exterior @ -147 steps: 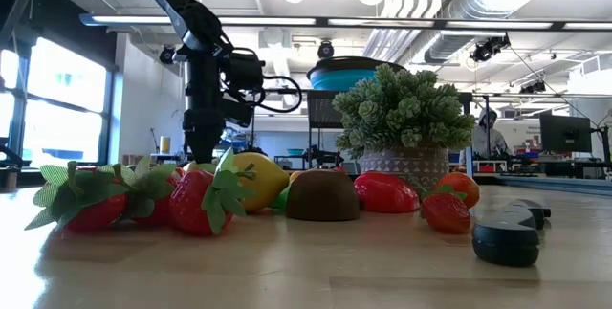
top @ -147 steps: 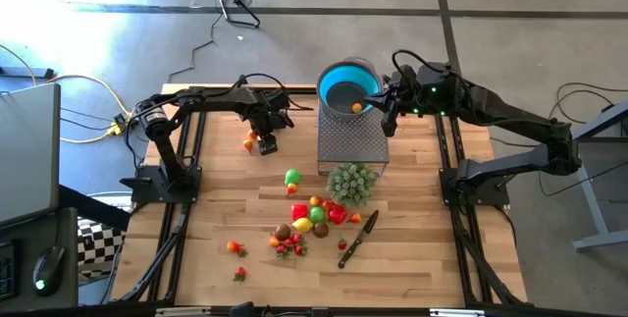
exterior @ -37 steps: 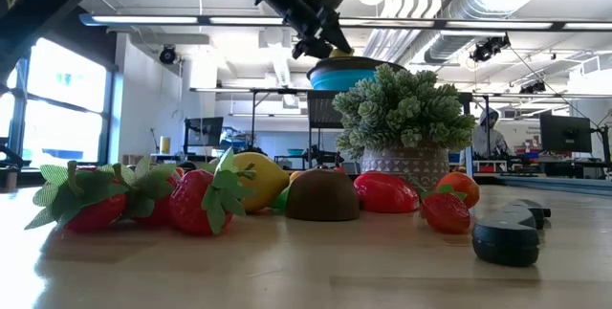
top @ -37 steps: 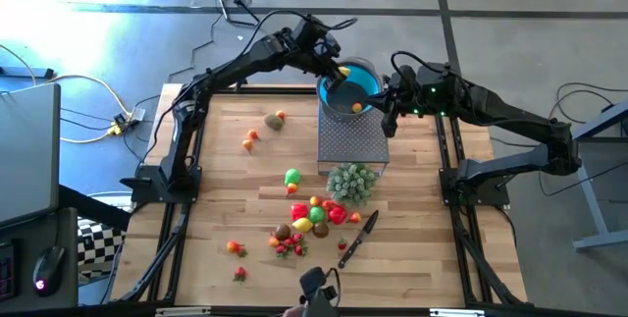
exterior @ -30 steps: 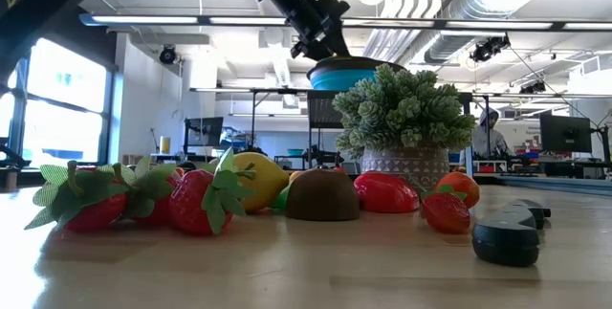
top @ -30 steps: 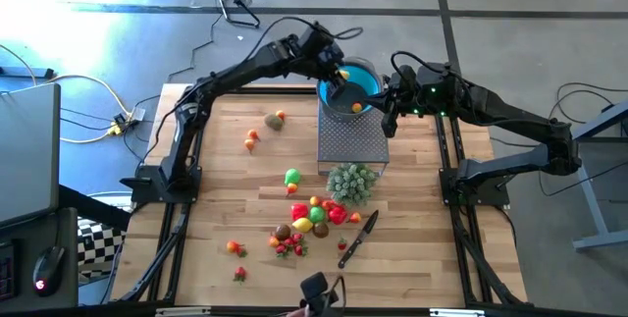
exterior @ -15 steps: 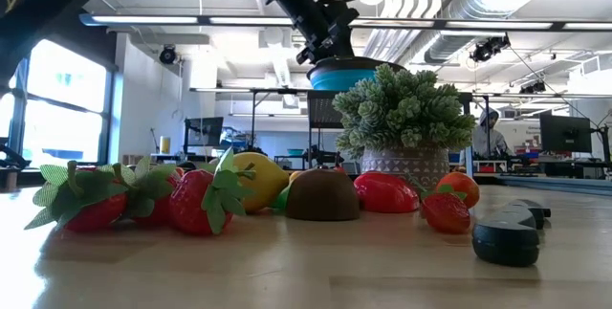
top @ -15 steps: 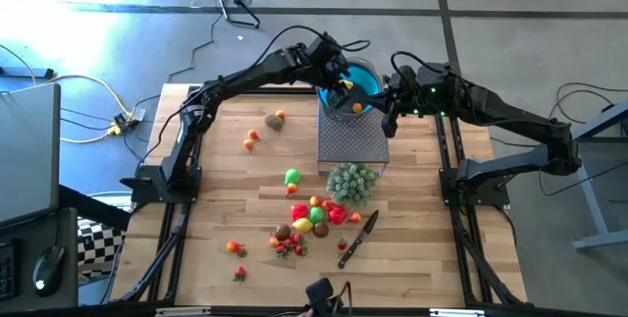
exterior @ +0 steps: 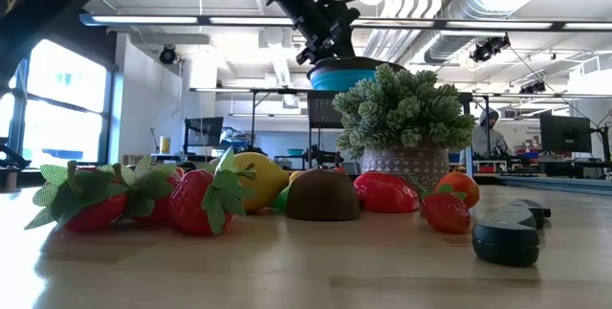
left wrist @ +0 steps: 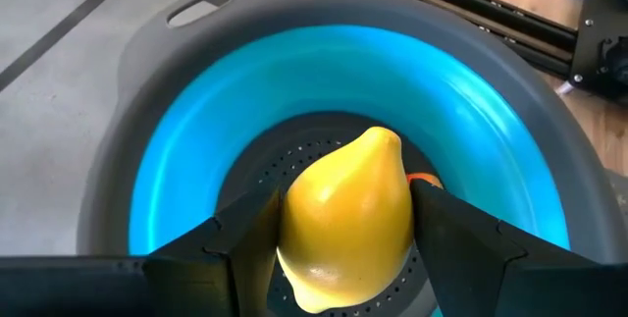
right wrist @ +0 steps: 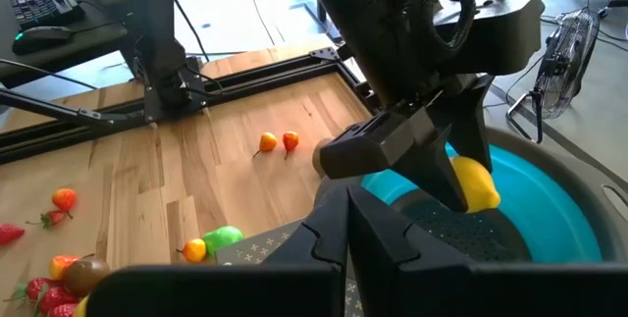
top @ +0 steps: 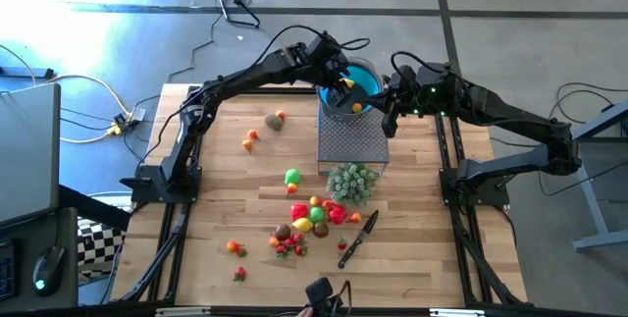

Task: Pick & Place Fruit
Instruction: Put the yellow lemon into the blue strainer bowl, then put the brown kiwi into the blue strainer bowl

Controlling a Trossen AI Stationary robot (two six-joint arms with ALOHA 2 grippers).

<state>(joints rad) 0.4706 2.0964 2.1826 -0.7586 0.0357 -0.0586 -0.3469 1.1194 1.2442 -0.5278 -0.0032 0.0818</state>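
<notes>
The left hand hangs over the blue bowl, its two fingers clamped on a yellow lemon held just above the bowl's perforated floor, where a small orange fruit already lies. The bowl sits atop a metal mesh stand at the far edge of the worktop. From the other side, the right hand waits at the bowl's rim, fingers pressed together and empty. In front of the stand is a bushy green plant, and beyond it a heap of fruit in red, yellow, green and brown, with a black-handled knife just beside the heap. A green fruit lies near the stand with a small orange one beside it; two small orange pieces and a brown-and-orange pair sit toward the left arm's side, and a few berries lie scattered near the front edge. From worktop level, strawberries with cloth leaves fill the foreground.
</notes>
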